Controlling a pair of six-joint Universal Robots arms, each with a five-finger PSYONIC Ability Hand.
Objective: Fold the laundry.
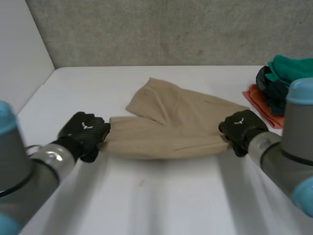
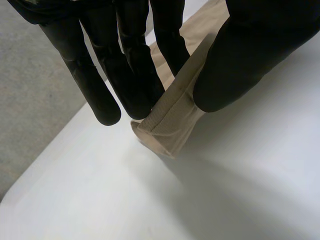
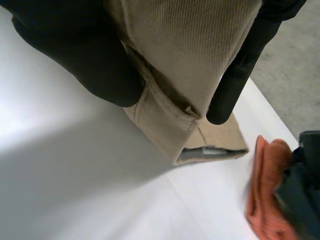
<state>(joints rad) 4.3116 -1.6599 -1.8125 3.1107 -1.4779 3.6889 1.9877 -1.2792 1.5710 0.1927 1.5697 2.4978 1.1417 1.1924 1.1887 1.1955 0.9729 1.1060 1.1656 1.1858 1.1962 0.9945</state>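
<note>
a pair of tan trousers is seen near the middle of the white table, stretched sideways between the two hands. the cloth is a plain, finely ribbed weave. its near edge is pulled into a long straight line from one hand to the other, while the far part lies rumpled on the table, with one flap folded over toward the back wall.

the left hand is closed on the left end of that near edge. in the left wrist view a stitched, doubled hem is pinched between the thumb and the nearly straight fingers, and the pinched end is held well above the table.

the right hand is closed on the right end. in the right wrist view a thick band with a small loop sewn on it is clamped between the thumb and a finger, and the cloth hangs down past the fingertips.

a pile of clothes in orange, dark blue and green is seen at the table's right edge, just beside the right hand and apart from the trousers.
</note>
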